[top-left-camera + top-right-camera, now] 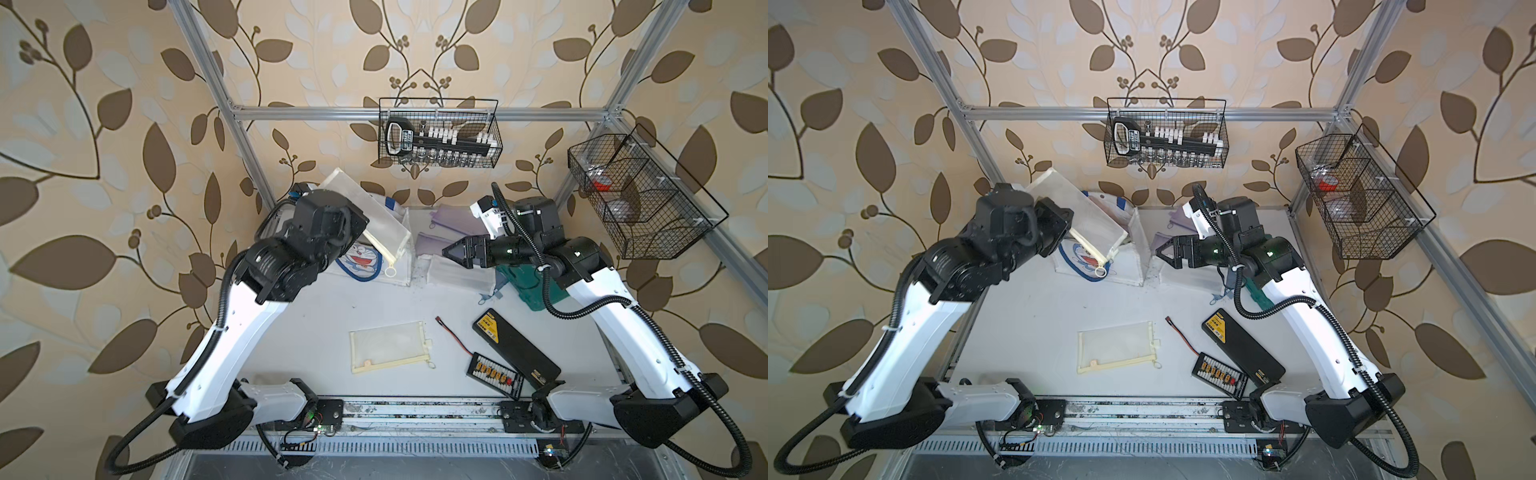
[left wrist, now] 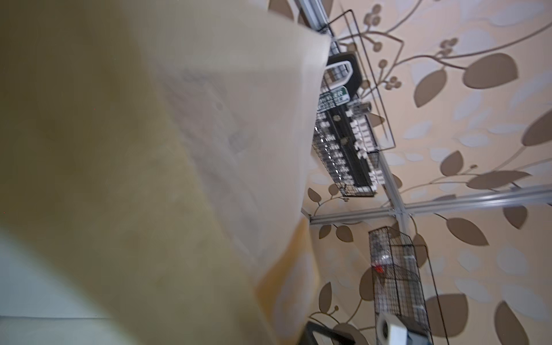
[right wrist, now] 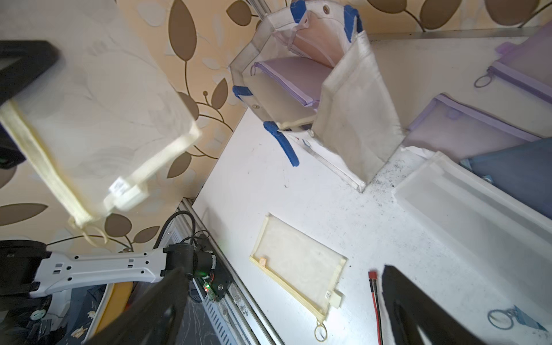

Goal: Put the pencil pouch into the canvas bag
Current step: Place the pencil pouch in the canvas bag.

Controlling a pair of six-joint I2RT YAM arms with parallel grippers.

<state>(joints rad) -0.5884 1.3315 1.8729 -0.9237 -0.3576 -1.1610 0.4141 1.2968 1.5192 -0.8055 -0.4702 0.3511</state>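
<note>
Pencil pouch (image 1: pixel 353 191) of pale yellow mesh is held in the air by its zipper edge, clamped in the left gripper (image 1: pixel 1067 228). In both top views it covers the mouth of the canvas bag (image 3: pixel 358 119) at the far left. Only the right wrist view looks inside the bag: a purple pouch (image 3: pixel 292 77), with something pink (image 3: pixel 316 41) beside it. Just right of the bag, the right gripper (image 1: pixel 452 251) stands wide and empty.

One canvas bag (image 3: pixel 355 119), two cream mesh pouches (image 1: pixel 386 347), three purple pouches (image 3: pixel 466 125), one pink pouch (image 3: pixel 316 41), one frosted white pouch (image 3: pixel 478 209), two wire baskets (image 1: pixel 440 133), one long black case (image 1: pixel 515 345), one black connector board (image 1: pixel 494 374), one red-black lead (image 1: pixel 455 336), one green case (image 1: pixel 528 286)
</note>
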